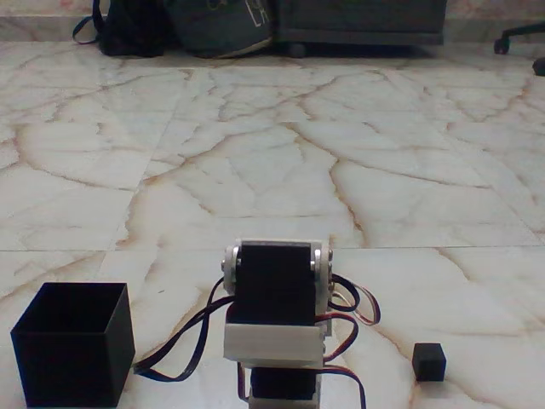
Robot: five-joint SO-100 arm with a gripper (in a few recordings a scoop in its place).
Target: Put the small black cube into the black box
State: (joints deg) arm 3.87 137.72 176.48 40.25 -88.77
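The small black cube rests on the marble floor at the lower right of the fixed view. The black box, open at the top, stands at the lower left. Between them, at the bottom centre, I see the arm folded low, with its white brackets and black servo blocks facing the camera. Black and red cables loop out from both of its sides. The gripper's fingers are hidden behind the arm's body. Cube and box each sit about an arm's width away from the arm.
Dark bags with straps lie at the far back left against a dark cabinet. A chair's wheeled foot shows at the back right. Veined marble floor spreads open beyond the arm.
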